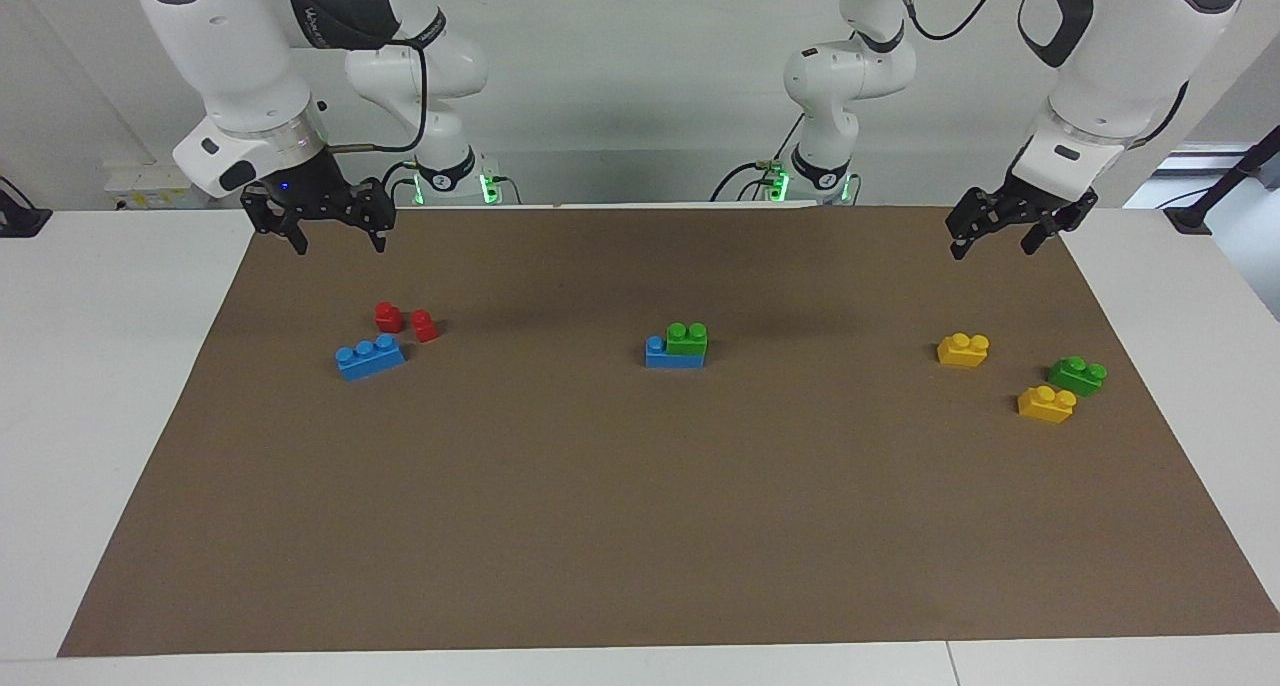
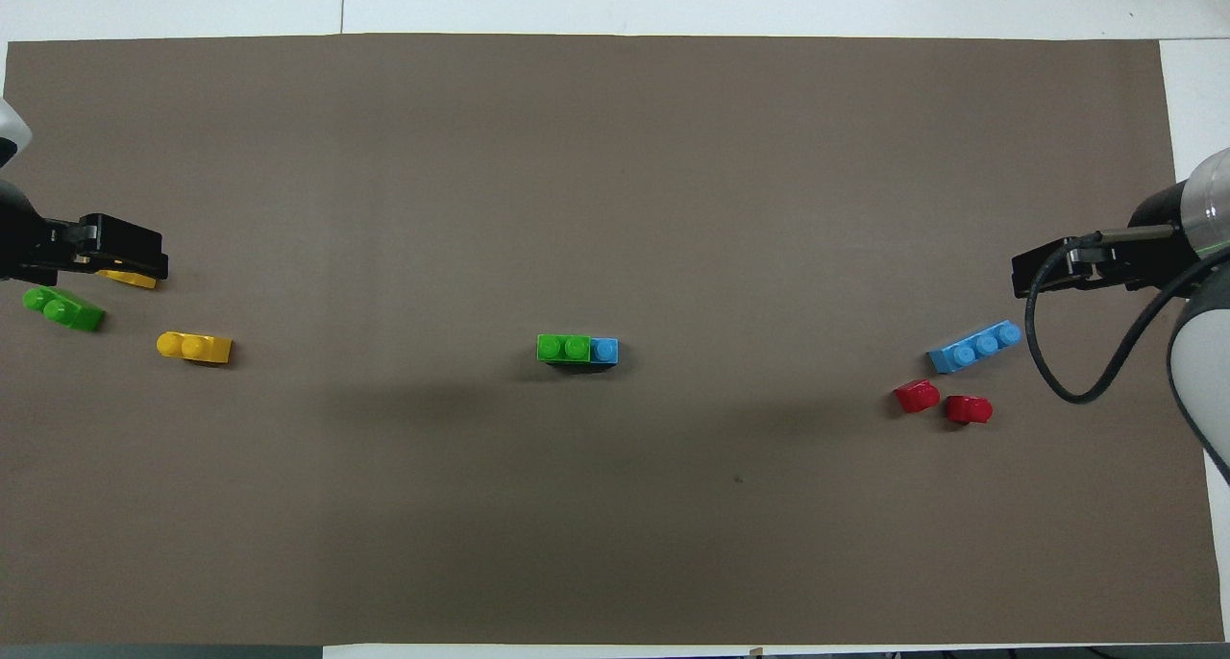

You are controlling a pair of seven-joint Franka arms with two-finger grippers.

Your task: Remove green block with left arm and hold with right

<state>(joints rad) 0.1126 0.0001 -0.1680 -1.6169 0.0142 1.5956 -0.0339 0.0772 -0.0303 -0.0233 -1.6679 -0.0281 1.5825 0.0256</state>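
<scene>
The green block (image 1: 687, 339) is a bright green two-stud brick. It sits on one end of a blue brick (image 1: 672, 354) in the middle of the brown mat (image 1: 640, 526). The pair also shows in the overhead view, green block (image 2: 563, 348) on blue brick (image 2: 603, 351). My left gripper (image 1: 1005, 234) is open and empty, raised over the mat at the left arm's end (image 2: 135, 253). My right gripper (image 1: 338, 231) is open and empty, raised over the mat at the right arm's end (image 2: 1036, 273). Both are well apart from the stack.
At the left arm's end lie a darker green brick (image 1: 1077, 375) and two yellow bricks (image 1: 963, 349) (image 1: 1046, 403). At the right arm's end lie a loose blue brick (image 1: 370, 356) and two small red blocks (image 1: 388, 316) (image 1: 425, 325).
</scene>
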